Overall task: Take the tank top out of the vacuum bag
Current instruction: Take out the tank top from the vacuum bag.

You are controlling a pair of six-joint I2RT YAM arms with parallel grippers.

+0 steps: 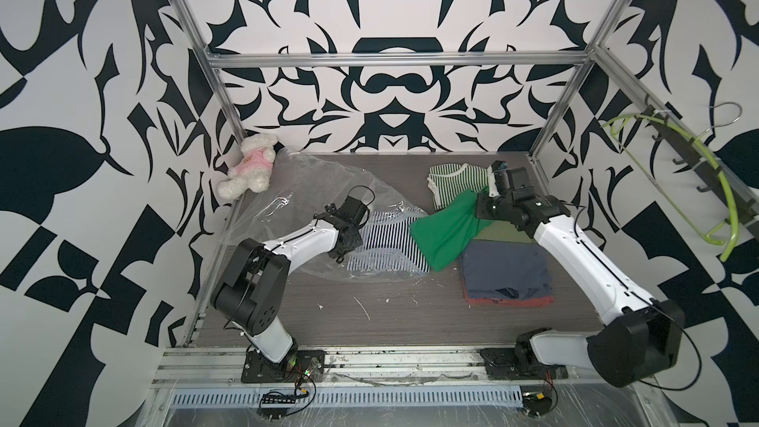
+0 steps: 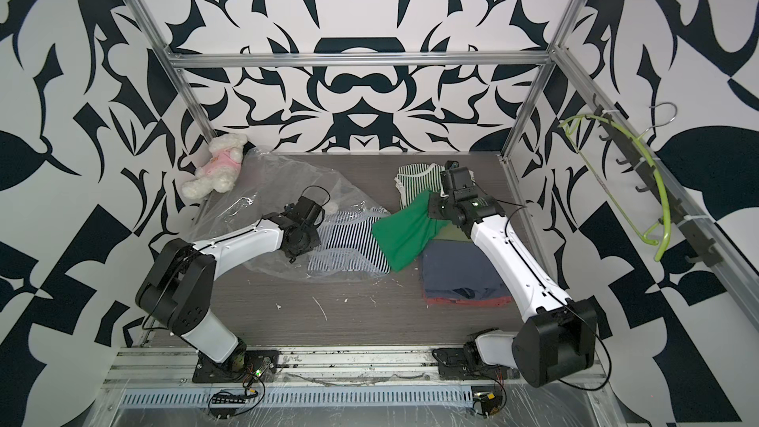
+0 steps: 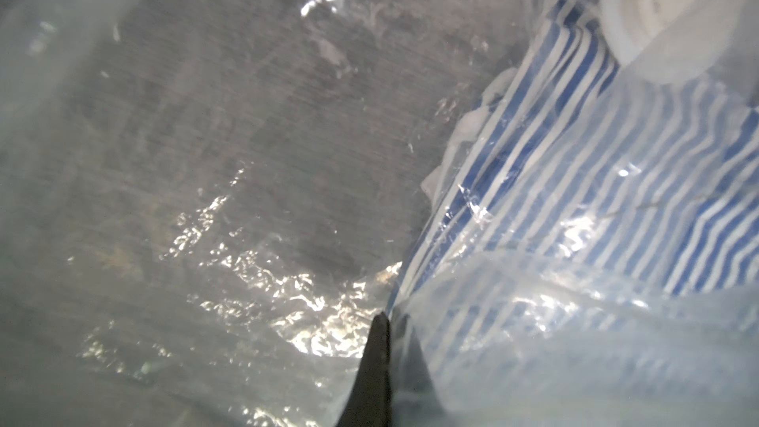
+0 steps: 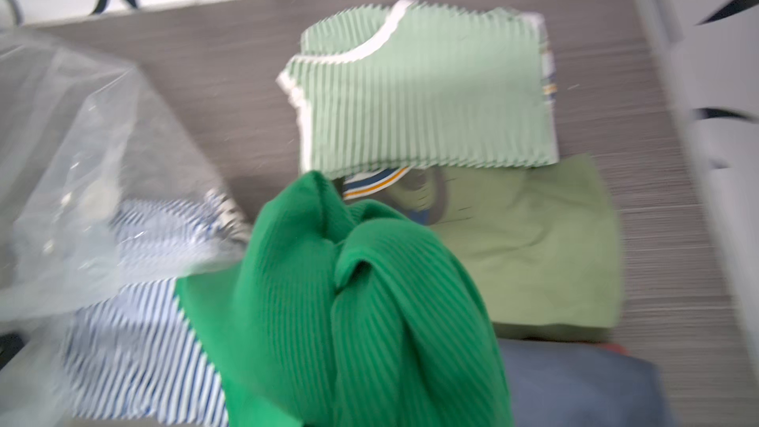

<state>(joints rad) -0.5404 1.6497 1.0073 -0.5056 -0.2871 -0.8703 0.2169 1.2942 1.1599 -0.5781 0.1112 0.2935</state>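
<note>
The vacuum bag [image 1: 312, 182] [image 2: 271, 182] lies crumpled and clear on the table's left half, and a blue-and-white striped shirt [image 1: 382, 248] [image 3: 595, 199] is still inside it. My left gripper [image 1: 341, 254] [image 3: 388, 318] is shut on a fold of the bag's plastic. The round white valve [image 3: 673, 6] shows beyond it. The bright green ribbed tank top [image 1: 443, 232] [image 2: 406, 236] [image 4: 369, 301] hangs from my right gripper [image 1: 481, 199], which is shut on its upper end. The cloth trails down beside the bag's mouth and hides the fingers in the right wrist view.
A white plush bear in pink [image 1: 250, 166] sits at the back left corner. A folded green-striped top [image 1: 456, 182], an olive shirt [image 1: 499, 234] and a navy folded pile [image 1: 505, 273] lie on the right. A green hanger [image 1: 698, 182] hangs on the right rail.
</note>
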